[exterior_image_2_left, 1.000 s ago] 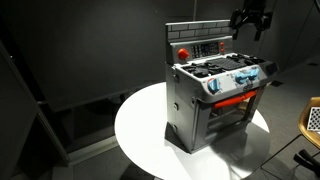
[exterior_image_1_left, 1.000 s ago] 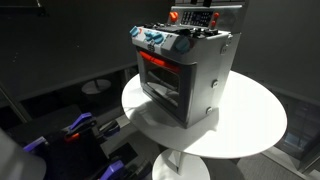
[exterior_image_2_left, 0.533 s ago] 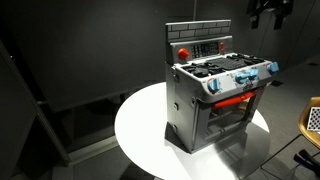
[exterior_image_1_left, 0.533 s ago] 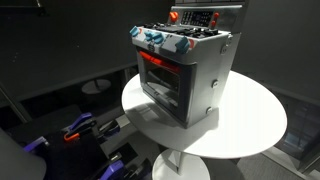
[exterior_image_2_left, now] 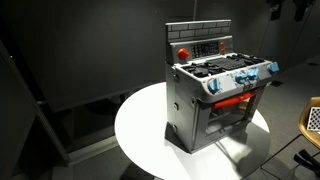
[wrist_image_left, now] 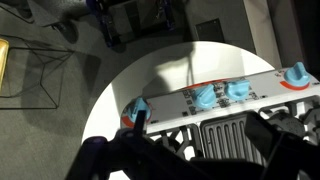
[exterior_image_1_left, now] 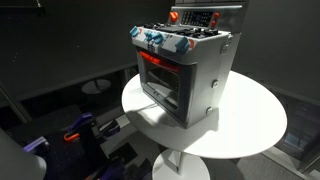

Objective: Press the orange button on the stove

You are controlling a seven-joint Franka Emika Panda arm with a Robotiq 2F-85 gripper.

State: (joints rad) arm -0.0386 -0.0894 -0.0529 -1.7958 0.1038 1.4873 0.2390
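Observation:
The silver-grey toy stove [exterior_image_2_left: 215, 100] stands on a round white table [exterior_image_2_left: 140, 130]; it also shows in an exterior view [exterior_image_1_left: 190, 75]. A round red-orange button [exterior_image_2_left: 183, 52] sits at one end of its raised back panel. My gripper [exterior_image_2_left: 283, 8] hangs high above and beyond the stove, mostly cut off by the top edge. In the wrist view the gripper [wrist_image_left: 200, 135] looks down on the stove's top and blue knobs [wrist_image_left: 222, 95]. Its dark fingers are spread apart with nothing between them. It touches nothing.
The white table [exterior_image_1_left: 250, 120] stands on a single pedestal over a dark floor. Blue and red equipment [exterior_image_1_left: 80, 130] lies on the floor beside it. A wire-frame object [wrist_image_left: 30, 70] stands on the floor off the table's edge.
The gripper has risen and moved away from the stove's back panel, from beside the panel to the top edge of the exterior view. The stove has not moved.

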